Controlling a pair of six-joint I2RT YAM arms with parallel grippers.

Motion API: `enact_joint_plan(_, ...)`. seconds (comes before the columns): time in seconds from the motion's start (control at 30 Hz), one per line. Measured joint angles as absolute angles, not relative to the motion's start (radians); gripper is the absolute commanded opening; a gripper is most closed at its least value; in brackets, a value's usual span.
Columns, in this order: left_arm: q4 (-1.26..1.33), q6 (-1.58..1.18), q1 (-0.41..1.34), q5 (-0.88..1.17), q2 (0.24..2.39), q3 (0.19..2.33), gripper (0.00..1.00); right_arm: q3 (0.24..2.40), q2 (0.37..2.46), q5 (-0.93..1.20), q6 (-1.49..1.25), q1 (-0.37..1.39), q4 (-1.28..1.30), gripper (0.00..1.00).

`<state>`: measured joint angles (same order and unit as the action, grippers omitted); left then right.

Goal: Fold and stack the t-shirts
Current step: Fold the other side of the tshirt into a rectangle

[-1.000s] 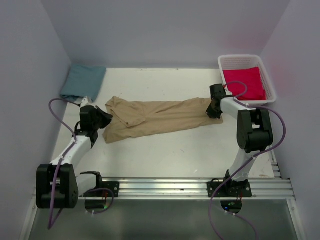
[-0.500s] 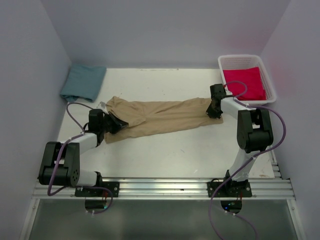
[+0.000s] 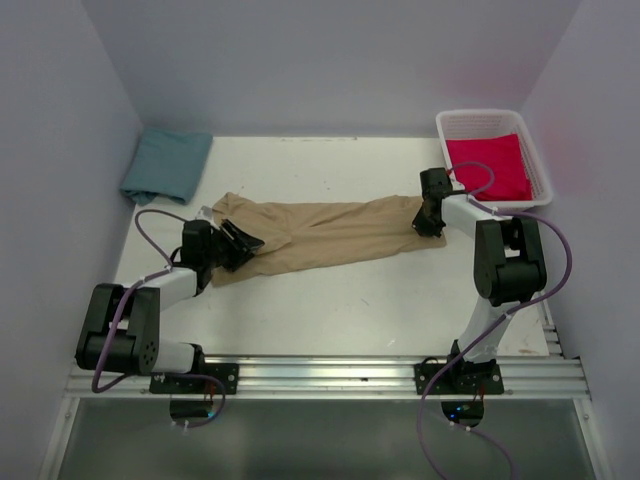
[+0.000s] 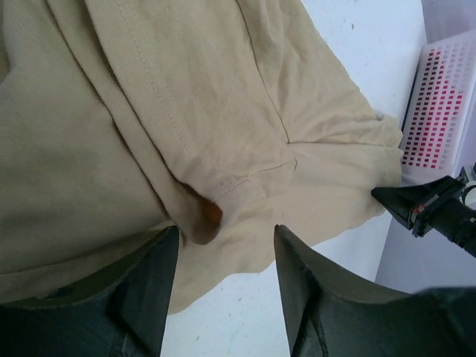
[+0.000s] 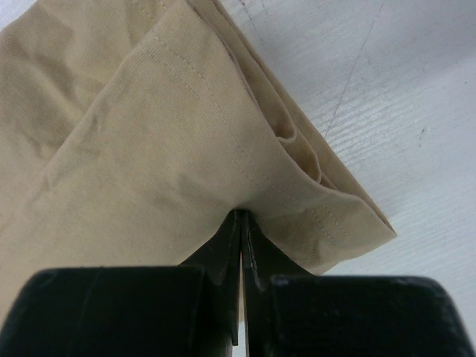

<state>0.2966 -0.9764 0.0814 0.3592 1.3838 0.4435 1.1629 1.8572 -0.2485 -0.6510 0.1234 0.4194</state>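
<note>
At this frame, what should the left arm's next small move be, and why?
Probably close the left tool on the tan t-shirt. Its fingers stand open, straddling a raised fold at the shirt's left end. The right tool is already shut on the opposite end, so a second grip seems needed before any lifting or folding.

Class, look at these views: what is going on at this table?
Two robot arms are working on a tan cloth t-shirt stretched out across the white table. The right gripper is shut on its right edge; the left gripper is open over a fold at its left end. A teal-blue t-shirt lies folded in the far left corner, and a red-pink t-shirt sits in the white slatted plastic basket.
</note>
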Motion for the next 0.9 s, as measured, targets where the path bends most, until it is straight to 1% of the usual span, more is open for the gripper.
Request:
enact_joint_plan(0.2,0.298,-0.977,0.087,0.326,1.382,0.443,0.59,1.163,1.857,-0.248,-0.651,0.123,0.419,0.0)
enact_joint_plan(0.6,0.381,-0.995,0.087,0.302,1.486,0.443,0.51,1.163,1.857,-0.248,-0.65,0.123,0.419,0.0)
enact_joint_plan(0.7,0.418,-1.013,0.088,0.303,1.508,0.443,0.44,1.163,1.857,-0.248,-0.649,0.123,0.418,0.0)
enact_joint_plan(0.73,0.428,-1.016,0.088,0.303,1.513,0.443,0.38,1.163,1.857,-0.248,-0.648,0.123,0.418,0.0)
enact_joint_plan(0.83,0.452,-1.03,0.088,0.303,1.517,0.443,0.3,1.163,1.857,-0.249,-0.647,0.123,0.418,0.0)
enact_joint_plan(0.9,0.467,-1.038,0.088,0.305,1.517,0.443,0.28,1.163,1.857,-0.249,-0.647,0.123,0.418,0.0)
